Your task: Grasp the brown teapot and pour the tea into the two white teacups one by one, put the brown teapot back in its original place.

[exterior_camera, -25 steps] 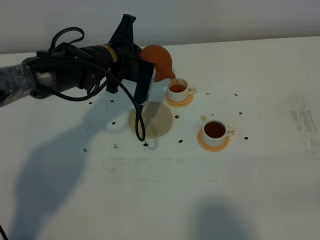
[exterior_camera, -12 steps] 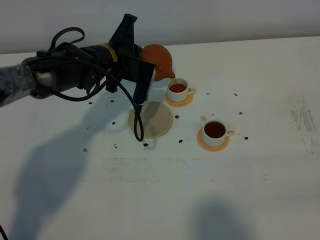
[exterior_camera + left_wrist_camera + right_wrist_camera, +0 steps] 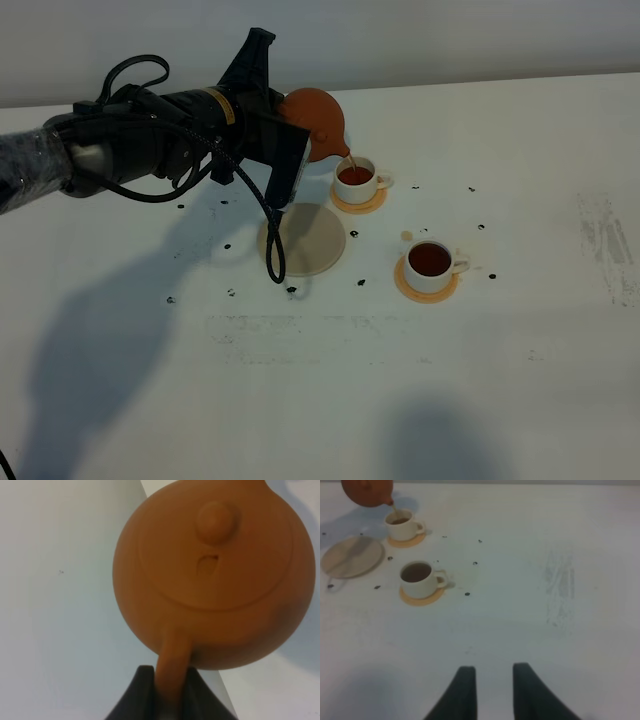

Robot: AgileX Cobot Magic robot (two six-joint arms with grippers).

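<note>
While your left gripper (image 3: 167, 700) stays clamped on the brown teapot's (image 3: 314, 122) straight handle, tea streams into the far white teacup (image 3: 357, 180), already nearly full. Hold the tilt longer and it overflows onto the orange coaster (image 3: 358, 204). Your right gripper (image 3: 493, 690) idles, empty.
</note>
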